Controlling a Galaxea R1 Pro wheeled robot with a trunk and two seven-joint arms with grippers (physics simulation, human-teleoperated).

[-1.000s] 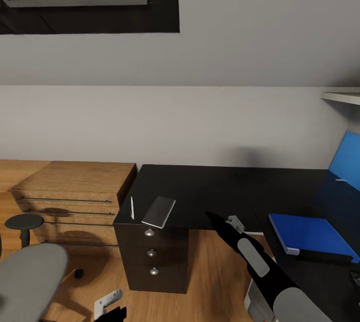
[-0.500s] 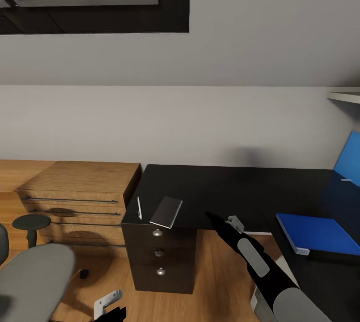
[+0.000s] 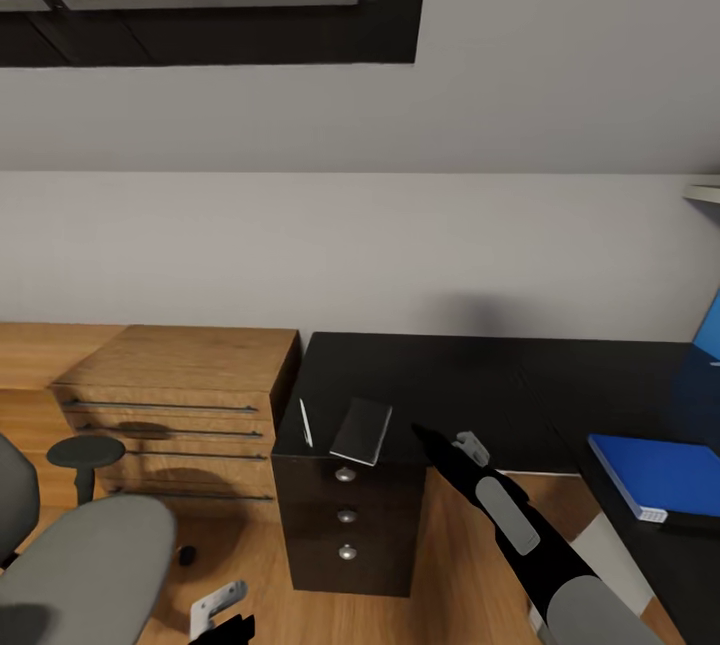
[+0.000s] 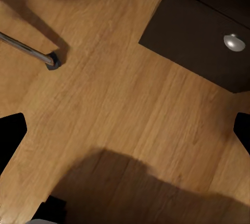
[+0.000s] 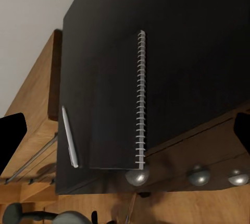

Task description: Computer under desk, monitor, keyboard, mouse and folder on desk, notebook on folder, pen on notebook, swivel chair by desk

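Note:
The desk (image 3: 480, 375) has a glossy black top. A dark grey notebook (image 3: 362, 431) (image 5: 112, 114) lies at its left end above the drawer unit (image 3: 347, 535). The thin silvery pen (image 3: 305, 422) (image 5: 69, 138) lies just beside it. The blue folder (image 3: 655, 473) lies flat on the desk's right wing. Part of the grey swivel chair (image 3: 85, 570) shows at the lower left. My right gripper (image 3: 432, 445) (image 5: 125, 135) hovers open near the desk's front edge, right of the notebook. My left gripper (image 3: 225, 628) (image 4: 125, 130) is low over the floor, open and empty. Monitor, keyboard and mouse are out of view.
A light wooden dresser (image 3: 180, 380) stands against the desk's left end, with the swivel chair's armrest (image 3: 85, 452) in front of it. Wood plank floor (image 4: 120, 104) lies between the chair and the drawers. A chrome leg with a castor (image 4: 51, 60) crosses the floor near my left gripper.
The whole picture has shifted right, so the camera has moved left. Notebook, pen and folder keep their places on the desk. Both arms hold the same pose.

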